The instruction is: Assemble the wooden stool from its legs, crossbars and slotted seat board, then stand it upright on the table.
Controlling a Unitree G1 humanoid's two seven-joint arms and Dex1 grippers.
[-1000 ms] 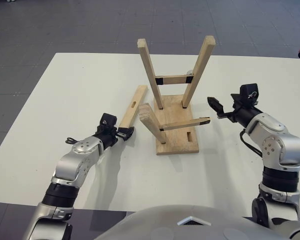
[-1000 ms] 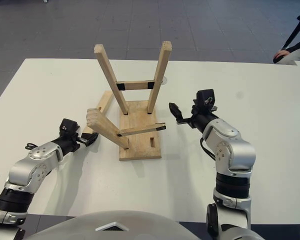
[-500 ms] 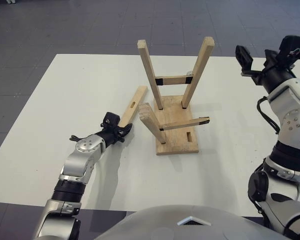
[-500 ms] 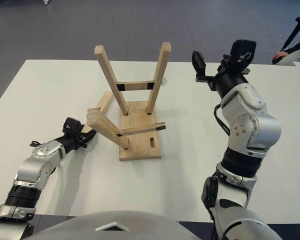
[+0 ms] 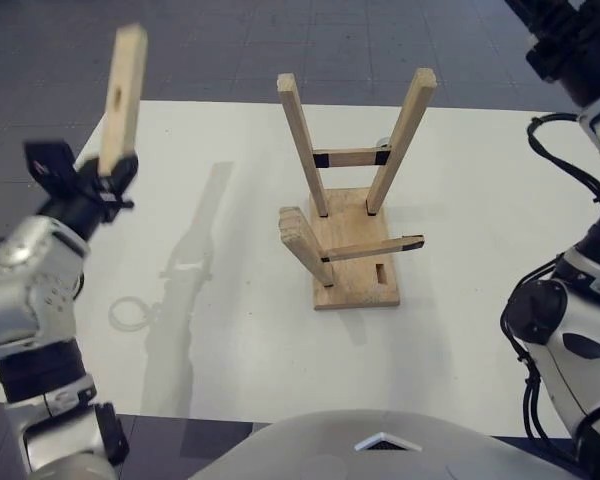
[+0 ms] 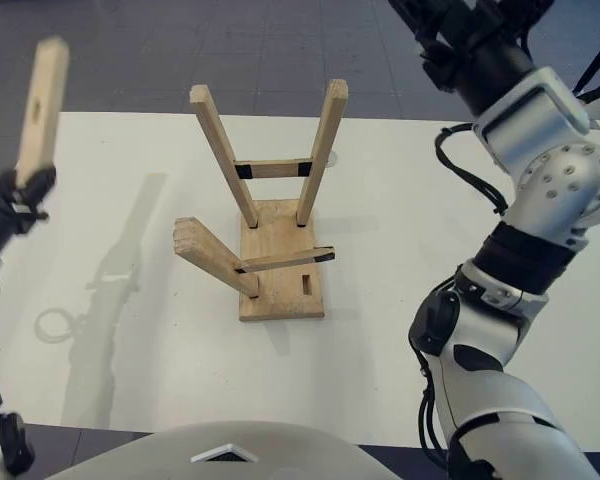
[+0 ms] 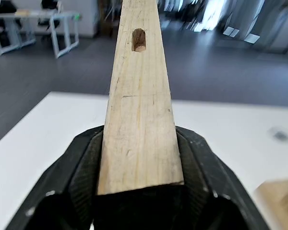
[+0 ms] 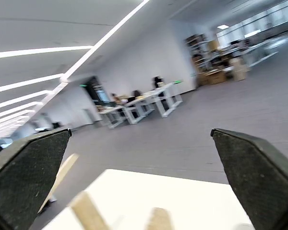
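Observation:
The slotted seat board (image 5: pixel 356 285) lies flat on the white table (image 5: pixel 480 330). Two legs (image 5: pixel 302 140) stand up from it, joined by a crossbar (image 5: pixel 350 158). A third leg (image 5: pixel 302 243) leans tilted at the board's left side, with a second crossbar (image 5: pixel 372 248) sticking out of it. My left gripper (image 7: pixel 139 158) is shut on the fourth leg (image 5: pixel 122 95), holding it pointing forward and tilted up in the air over the table's left edge; the leg's slot (image 7: pixel 139 39) shows near its middle. My right gripper (image 8: pixel 141 177) is open, raised high above the table's far right, with nothing between its fingers.
The table's far edge runs just behind the stool, with dark floor (image 5: pixel 200 50) beyond it. Bare tabletop lies left of the seat board (image 5: pixel 210 230), in front of it, and to its right.
My left gripper has closed on the loose leg and lifted it off the table to a forward-pointing, tilted pose at the left. The right arm has swung up from beside the stool.

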